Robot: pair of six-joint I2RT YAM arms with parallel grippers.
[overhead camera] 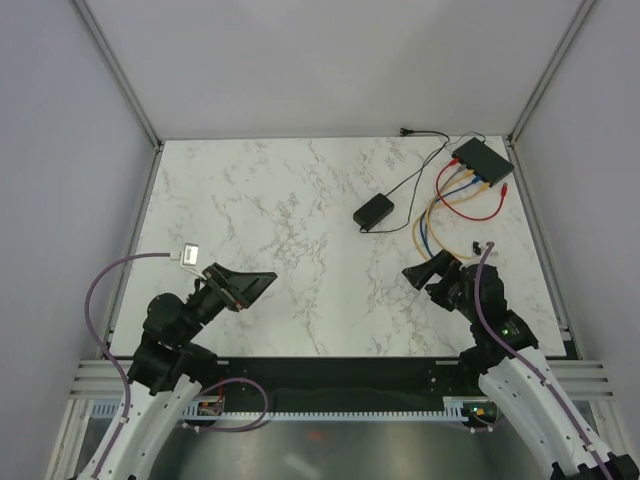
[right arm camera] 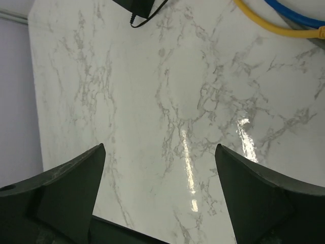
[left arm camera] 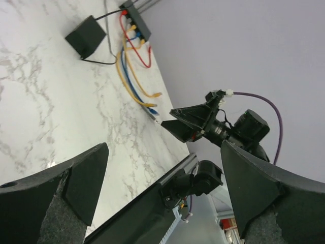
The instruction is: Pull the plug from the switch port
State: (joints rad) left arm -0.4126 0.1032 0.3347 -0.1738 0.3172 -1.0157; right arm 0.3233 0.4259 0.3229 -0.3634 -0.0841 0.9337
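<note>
The switch [overhead camera: 482,160] is a flat black box at the far right of the marble table, with red [overhead camera: 470,205], yellow [overhead camera: 440,205] and blue [overhead camera: 422,235] cables plugged into its near edge. It also shows in the left wrist view [left arm camera: 136,18] at the top. My left gripper [overhead camera: 262,283] is open and empty at the near left, far from the switch. My right gripper [overhead camera: 412,273] is open and empty, nearer than the cable loops. In the right wrist view the yellow cable [right arm camera: 274,28] and blue cable [right arm camera: 299,12] lie beyond the open gripper [right arm camera: 160,147].
A small black power brick [overhead camera: 374,212] with a thin black cord lies mid-table, left of the switch; it also shows in the left wrist view [left arm camera: 86,35]. Walls with metal posts close the back and sides. The right arm [left arm camera: 238,129] shows past the left gripper [left arm camera: 163,147].
</note>
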